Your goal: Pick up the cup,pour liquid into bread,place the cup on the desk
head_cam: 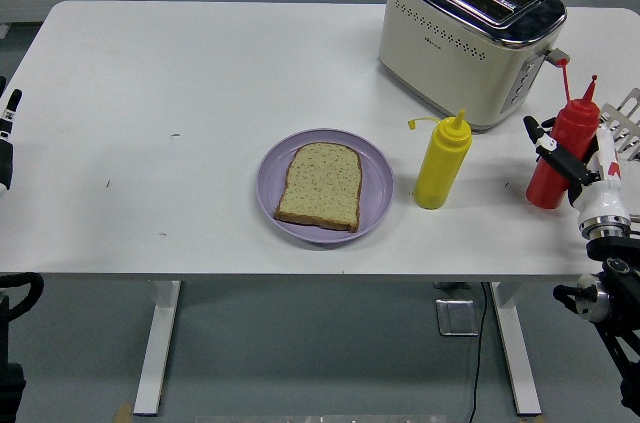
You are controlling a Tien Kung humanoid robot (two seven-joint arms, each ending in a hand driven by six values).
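Red squeeze bottle [560,161] upright at right (cap open); bread slice [320,185] flat on purple plate [378,183].

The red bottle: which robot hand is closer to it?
The right. The right robot hand wraps its fingers around the red bottle, while the left robot hand sits at the table's far left edge.

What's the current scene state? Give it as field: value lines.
right hand: wrapped around red squeeze bottle, near the table's right edge
red bottle: upright, cap open
left hand: at left edge, idle
bread: one slice on purple plate, bare
yellow squeeze bottle: upright, right of plate, untouched
toaster: far right, behind bottles
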